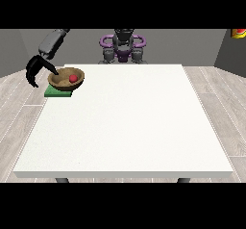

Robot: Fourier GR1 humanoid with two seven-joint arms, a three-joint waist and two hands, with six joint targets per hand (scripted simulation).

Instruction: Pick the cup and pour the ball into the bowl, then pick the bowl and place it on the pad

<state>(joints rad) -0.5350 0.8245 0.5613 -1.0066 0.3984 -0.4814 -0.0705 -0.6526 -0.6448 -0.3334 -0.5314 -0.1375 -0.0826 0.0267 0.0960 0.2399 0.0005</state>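
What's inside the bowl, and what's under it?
A red ball lies inside the bowl. Under it is the green pad, showing at its front and left; the rest is covered.

Bowl [66,79]: wood-look brown, matt. Ball [73,78]: smooth red, slight sheen. Pad [58,93]: flat green, matt (material unclear). Table [125,127]: white, smooth, matt, faintly speckled. Hand [34,70]: black, dull plastic look. Floor [218,112]: pale wood planks.

A small red ball [73,78] is held in a brown wooden bowl [61,82], which is set on a flat green square pad [54,93] at the white table's [125,127] far left corner.
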